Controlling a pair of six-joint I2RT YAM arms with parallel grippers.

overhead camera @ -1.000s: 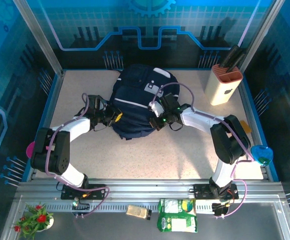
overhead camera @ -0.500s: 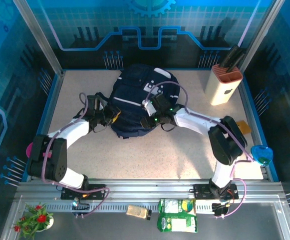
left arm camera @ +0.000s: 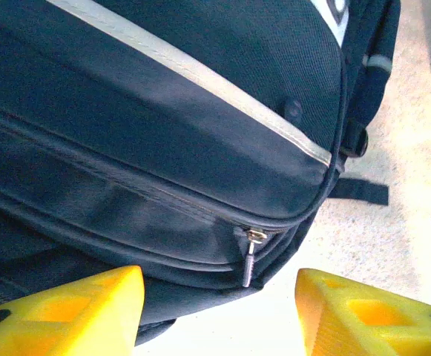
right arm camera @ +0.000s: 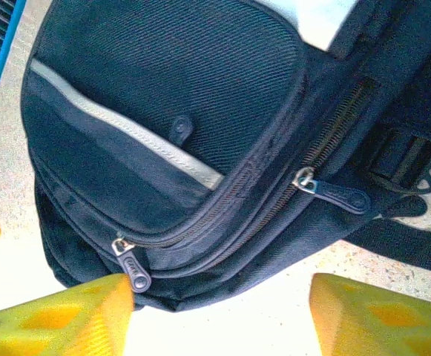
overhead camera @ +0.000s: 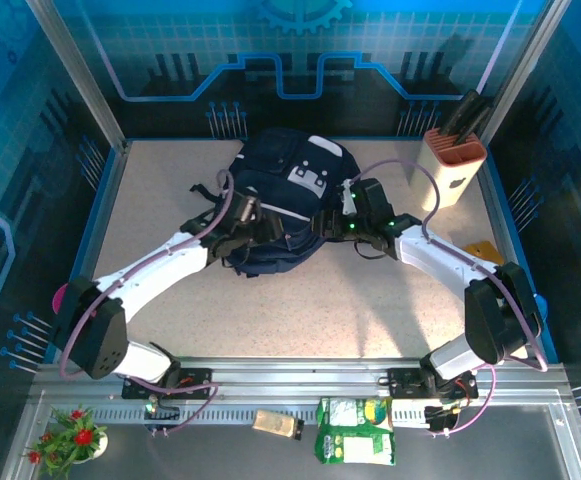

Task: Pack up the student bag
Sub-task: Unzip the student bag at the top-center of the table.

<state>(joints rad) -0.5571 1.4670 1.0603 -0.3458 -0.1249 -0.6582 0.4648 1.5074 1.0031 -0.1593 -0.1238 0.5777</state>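
The student bag (overhead camera: 273, 165) lay slantwise, long axis near-left to far-right, its patched top pointing far-right. The left gripper (left arm camera: 216, 297) and right gripper (right arm camera: 220, 289) both stood spread, gripping nothing.

The backpack (left arm camera: 163, 126) covers the frame from 9 to 2 o'clock, dark navy, with a pale stripe (left arm camera: 200, 78) slanting from 11 toward 3. A metal zipper pull (left arm camera: 251, 259) hangs near 6. The yellow fingers (left arm camera: 74, 315) sit at 7 and 5 o'clock, spread apart, gripping nothing. A black strap (left arm camera: 360, 191) lies on the speckled surface (left arm camera: 412, 148) at 3.
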